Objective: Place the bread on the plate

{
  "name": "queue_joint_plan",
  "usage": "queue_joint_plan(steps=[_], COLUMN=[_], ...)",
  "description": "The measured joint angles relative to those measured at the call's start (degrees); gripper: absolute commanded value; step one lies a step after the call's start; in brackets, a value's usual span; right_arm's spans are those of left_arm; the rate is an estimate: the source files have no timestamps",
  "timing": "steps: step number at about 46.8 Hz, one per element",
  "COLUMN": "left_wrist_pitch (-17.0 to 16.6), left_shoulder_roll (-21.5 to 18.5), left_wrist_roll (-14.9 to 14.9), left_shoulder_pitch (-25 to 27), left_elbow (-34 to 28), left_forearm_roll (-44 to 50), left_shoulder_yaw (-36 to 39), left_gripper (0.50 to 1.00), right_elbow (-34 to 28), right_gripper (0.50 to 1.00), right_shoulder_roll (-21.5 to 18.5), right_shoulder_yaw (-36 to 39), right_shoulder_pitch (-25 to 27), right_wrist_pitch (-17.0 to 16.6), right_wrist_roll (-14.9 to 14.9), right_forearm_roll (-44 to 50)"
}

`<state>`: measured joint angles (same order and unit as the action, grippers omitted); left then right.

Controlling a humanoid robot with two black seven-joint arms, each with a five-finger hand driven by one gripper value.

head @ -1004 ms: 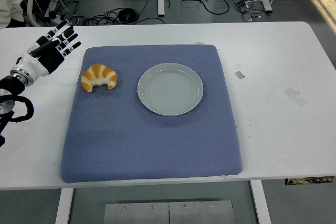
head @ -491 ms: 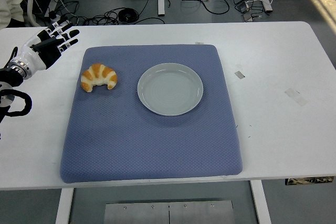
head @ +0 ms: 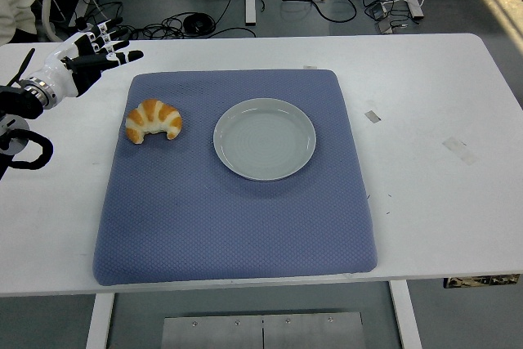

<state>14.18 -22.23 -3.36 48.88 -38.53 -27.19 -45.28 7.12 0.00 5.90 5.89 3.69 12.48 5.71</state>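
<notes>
Bread (head: 154, 121) lies on the mat (head: 237, 226) near its far-left corner, just left of the plate (head: 265, 138), not touching it. Plate is bare. Left hand (head: 82, 59) hovers over the table beyond the mat's far-left corner, fingers spread, holding nothing. Right hand not seen. Step in hand, as judged: reach and grasp. Recommended: bring the hand down over the bread's arched back, close fingers across its width with light pressure to avoid crushing, lift clear of the mat, then set it at plate centre.
</notes>
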Motion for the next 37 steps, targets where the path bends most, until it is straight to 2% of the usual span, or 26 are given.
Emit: queue_joint_plan(steps=[8,16,26,32,37], left_wrist_pitch=[-0.46,-0.98,-3.40,-1.95,2.45], left_shoulder_roll=[-0.78,-4.25,-5.65,-7.56,-8.57], left_wrist_roll=[0.09,0.12,0.13,1.00,1.05], left_shoulder_pitch=[0.12,1.13,4.48,5.64,6.20], left_elbow=[-3.18,-7.83,-8.33,-9.71,-10.00], left_forearm_roll=[-0.77,-2.23,-9.57,-10.38,-10.21], left_shoulder_yaw=[0.75,4.84,10.80,13.81,14.49], left_gripper=[0.986,0.986,0.986,0.986,0.986], right_elbow=[0.00,0.00,0.00,0.00,0.00], right_gripper=[1.000,1.000,1.000,1.000,1.000], right_shoulder_roll=[0.00,0.00,0.00,0.00,0.00], right_shoulder_yaw=[0.02,0.04,0.01,0.02,0.01], right_shoulder_pitch=[0.01,0.00,0.00,0.01,0.00], right_wrist_pitch=[0.00,0.00,0.00,0.00,0.00], right_wrist_roll=[0.00,0.00,0.00,0.00,0.00], right_forearm_roll=[0.00,0.00,0.00,0.00,0.00])
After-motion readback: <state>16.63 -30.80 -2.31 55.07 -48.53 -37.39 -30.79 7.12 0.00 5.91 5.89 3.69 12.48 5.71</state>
